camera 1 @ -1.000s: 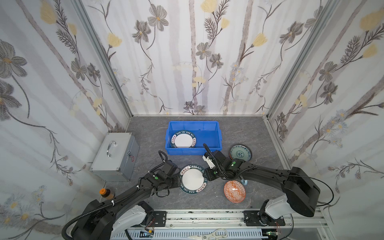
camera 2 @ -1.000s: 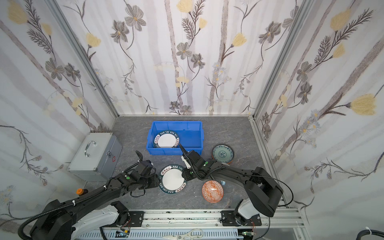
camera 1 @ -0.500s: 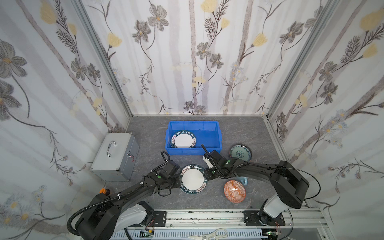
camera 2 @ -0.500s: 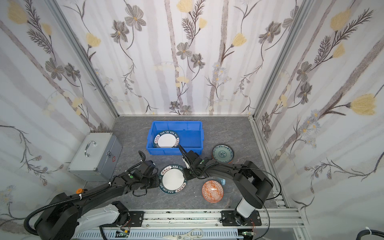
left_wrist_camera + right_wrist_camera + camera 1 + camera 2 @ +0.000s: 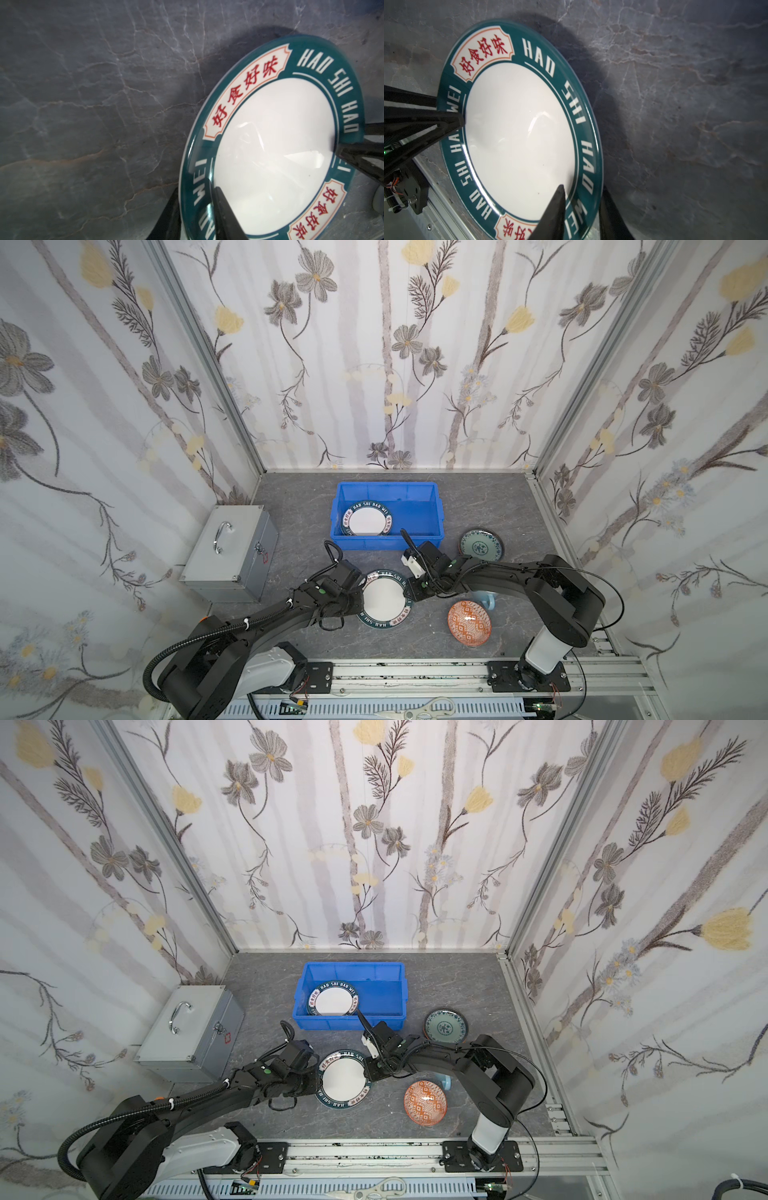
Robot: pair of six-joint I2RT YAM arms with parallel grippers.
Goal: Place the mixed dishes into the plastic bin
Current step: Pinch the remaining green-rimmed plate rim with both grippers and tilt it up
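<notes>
Left end effector [image 5: 359, 600] and right end effector [image 5: 409, 592] pinch opposite rims of the lettered plate [image 5: 383, 600]; best lifted level, together, into the blue bin [image 5: 386, 493].

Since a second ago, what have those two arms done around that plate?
The left gripper and right gripper closed onto opposite edges of the lettered plate; the right arm's elbow swung toward the middle. The plate, blue bin, orange bowl and teal plate stayed put.

In bin [image 5: 419, 506]: rear plate [image 5: 365, 520]; before bin: front plate [image 5: 384, 599]; bowl [image 5: 468, 622] to its right.
</notes>
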